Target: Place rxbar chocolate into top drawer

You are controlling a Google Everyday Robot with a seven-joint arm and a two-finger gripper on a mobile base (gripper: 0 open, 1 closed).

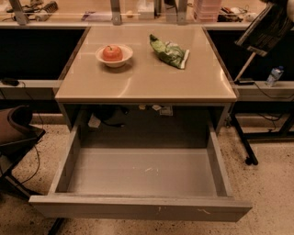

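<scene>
The rxbar chocolate (pixel 267 25), a flat black bar with pale lines, hangs in the air at the upper right edge of the camera view, right of the table. My gripper (pixel 280 5) is at the top right corner, mostly cut off by the frame, and holds the bar by its upper end. The top drawer (pixel 142 176) is pulled wide open below the tabletop. Its grey bottom is bare and its scuffed front panel (pixel 138 209) faces me.
A white bowl with a red apple (pixel 113 54) and a green-and-white chip bag (pixel 170 51) lie on the beige tabletop (pixel 147 80). A dark chair (pixel 16 131) stands at the left. A black stand leg (pixel 243 142) and a water bottle (pixel 274 75) are at the right.
</scene>
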